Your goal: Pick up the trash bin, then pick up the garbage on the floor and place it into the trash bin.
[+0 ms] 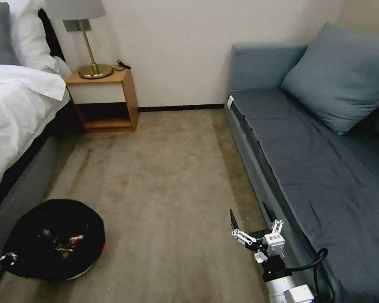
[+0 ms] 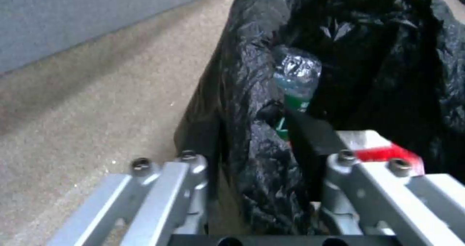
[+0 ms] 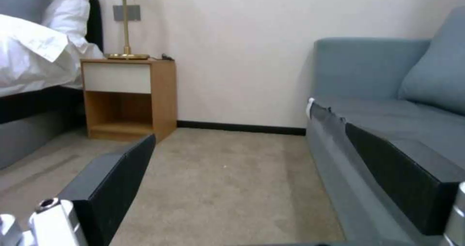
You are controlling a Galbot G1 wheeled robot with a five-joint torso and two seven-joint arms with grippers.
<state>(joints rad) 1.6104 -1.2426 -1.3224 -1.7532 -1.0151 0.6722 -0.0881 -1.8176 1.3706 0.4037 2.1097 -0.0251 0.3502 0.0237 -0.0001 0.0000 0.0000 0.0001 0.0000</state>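
Left pincer [image 2: 257, 158] opening around trash bin [image 1: 54, 240] rim; right pincer [image 1: 252, 222] spread, well apart.

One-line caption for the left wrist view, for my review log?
Left gripper opening around the black-bagged trash bin rim; clear green-label bottle inside.

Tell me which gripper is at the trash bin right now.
The left gripper: its fingers straddle the trash bin rim, opening around the black liner beside the bed. The right gripper hangs open and empty over the carpet by the sofa.
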